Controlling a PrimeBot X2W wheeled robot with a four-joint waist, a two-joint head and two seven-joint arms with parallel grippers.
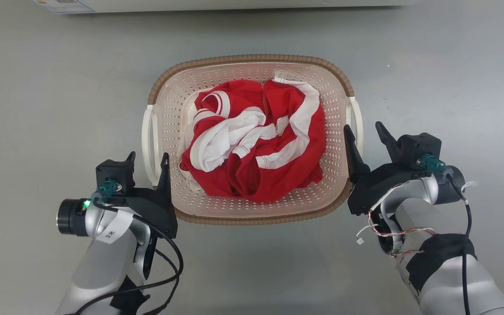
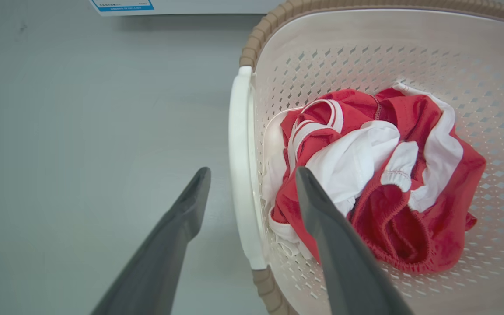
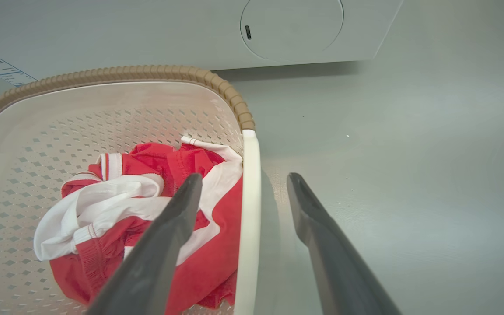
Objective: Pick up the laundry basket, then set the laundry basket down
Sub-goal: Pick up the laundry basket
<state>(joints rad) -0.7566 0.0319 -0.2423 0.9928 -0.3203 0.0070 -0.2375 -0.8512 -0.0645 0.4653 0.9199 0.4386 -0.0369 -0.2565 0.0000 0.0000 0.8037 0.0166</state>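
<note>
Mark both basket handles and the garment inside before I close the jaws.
left handle (image 2: 239, 175): left wrist view, middle of the white bar.
right handle (image 3: 248, 205): right wrist view, middle of the white bar.
garment (image 1: 295, 175): head view, red cloth, lower right.

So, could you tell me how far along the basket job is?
Done: left gripper straddles one white handle, right gripper the other, on the cream perforated plastic laundry basket. In hand: both open, basket on grey floor. Left, seemingly: clamp, lift, set down.
</note>
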